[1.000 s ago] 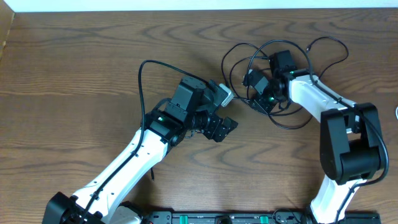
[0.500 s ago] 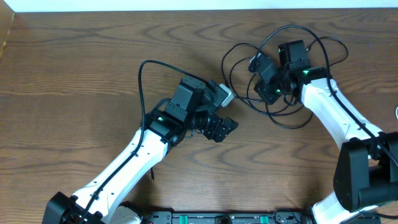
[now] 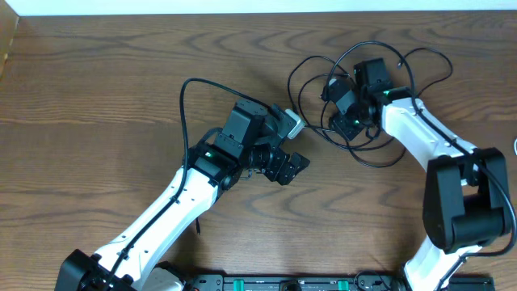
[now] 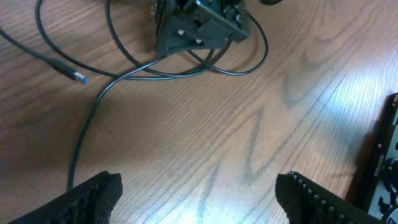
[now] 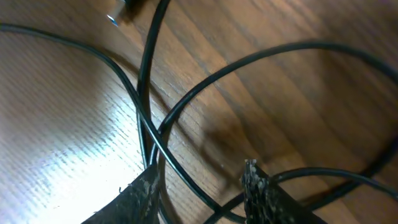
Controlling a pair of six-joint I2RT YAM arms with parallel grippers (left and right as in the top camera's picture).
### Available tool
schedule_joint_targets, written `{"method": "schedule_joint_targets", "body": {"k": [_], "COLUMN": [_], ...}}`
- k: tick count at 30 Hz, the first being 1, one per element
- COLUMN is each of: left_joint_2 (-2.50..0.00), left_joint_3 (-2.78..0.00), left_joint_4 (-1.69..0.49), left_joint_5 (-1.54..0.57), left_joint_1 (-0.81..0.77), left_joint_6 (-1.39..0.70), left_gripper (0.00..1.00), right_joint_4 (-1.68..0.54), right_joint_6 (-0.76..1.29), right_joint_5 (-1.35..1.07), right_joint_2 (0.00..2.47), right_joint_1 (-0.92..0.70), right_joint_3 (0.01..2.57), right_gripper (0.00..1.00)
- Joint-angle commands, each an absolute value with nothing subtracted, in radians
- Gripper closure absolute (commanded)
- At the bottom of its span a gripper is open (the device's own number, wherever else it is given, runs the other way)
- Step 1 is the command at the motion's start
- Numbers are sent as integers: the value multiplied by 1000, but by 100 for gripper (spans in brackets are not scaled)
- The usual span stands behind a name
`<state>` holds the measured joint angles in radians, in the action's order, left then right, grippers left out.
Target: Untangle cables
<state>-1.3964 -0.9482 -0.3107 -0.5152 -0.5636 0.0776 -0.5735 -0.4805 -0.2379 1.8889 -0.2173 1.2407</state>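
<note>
No writing, label, brand mark or number can be read in any view. None shows on the cables (image 5: 147,68), the left arm (image 3: 161,214), the right arm (image 3: 428,137) or the table (image 3: 97,97).

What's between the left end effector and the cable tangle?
Mostly bare table; left wrist view shows one black cable strand trailing from the tangle toward the left end effector.

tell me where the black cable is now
Overhead view: the black cable lies looped on the right side, around the right gripper, apart from the left gripper.
</note>
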Motion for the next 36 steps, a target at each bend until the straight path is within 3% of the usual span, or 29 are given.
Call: {"method": "schedule_joint_targets", "body": {"k": [1,19,24,26,36], "left_joint_2": [-1397,-1397,-1397,-1397,-1397], "left_joint_3": [-951,-951,-951,-951,-951], "left_joint_4": [-313,-316,-316,-316,-316], "left_joint_5": [-524,-543,-543,-543,-542], "left_joint_1": [-561,-561,-561,-561,-561], "left_joint_6": [73,73,73,73,73], "left_gripper": [15,15,16,15,16], "right_joint_4": [-568,-573,-572,-573,-661], "right_joint_6": [-487,-487,-487,-486,-331], "right_joint_5": [-234,-235,-238,-238,-237], "right_joint_2": [1917,2050,2065,2065,1946], "right_joint_1": [-208,-203,-203,-203,-197], "right_joint_3": [1248,1247,1247,1247,1330], "right_gripper": [62,70,78,99,99]}}
